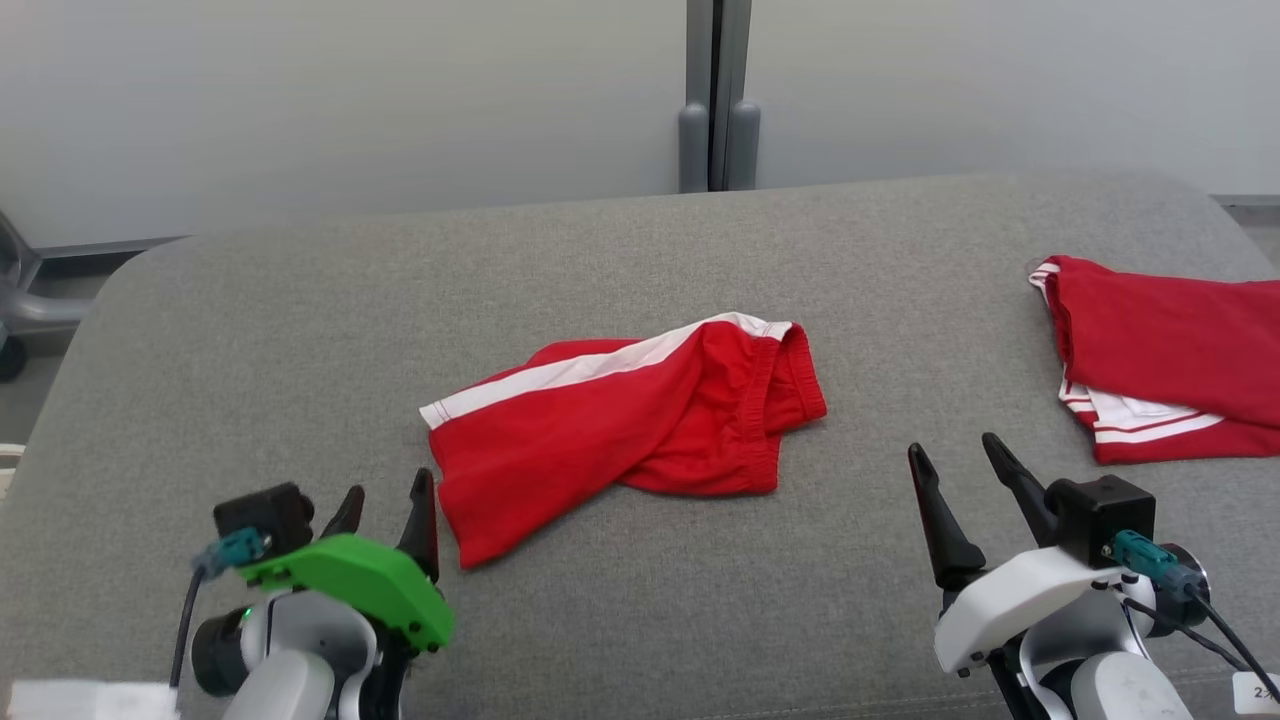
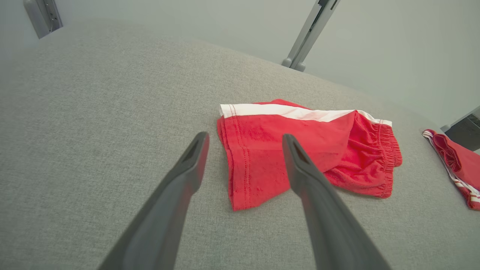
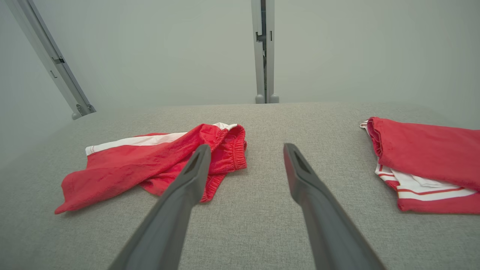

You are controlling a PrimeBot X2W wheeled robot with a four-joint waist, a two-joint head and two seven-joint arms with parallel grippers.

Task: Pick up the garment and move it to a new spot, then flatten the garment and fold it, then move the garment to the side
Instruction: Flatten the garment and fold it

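My left hand [image 1: 390,482] and right hand [image 1: 952,444] are wide open, holding nothing; I should pinch the red shorts [image 1: 620,420] by two edges

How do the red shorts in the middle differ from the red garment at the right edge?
The middle shorts lie crumpled and twisted; the right garment lies folded flat. The middle shorts sit centred; the right garment runs off the head view's edge. Both are red with white stripes.
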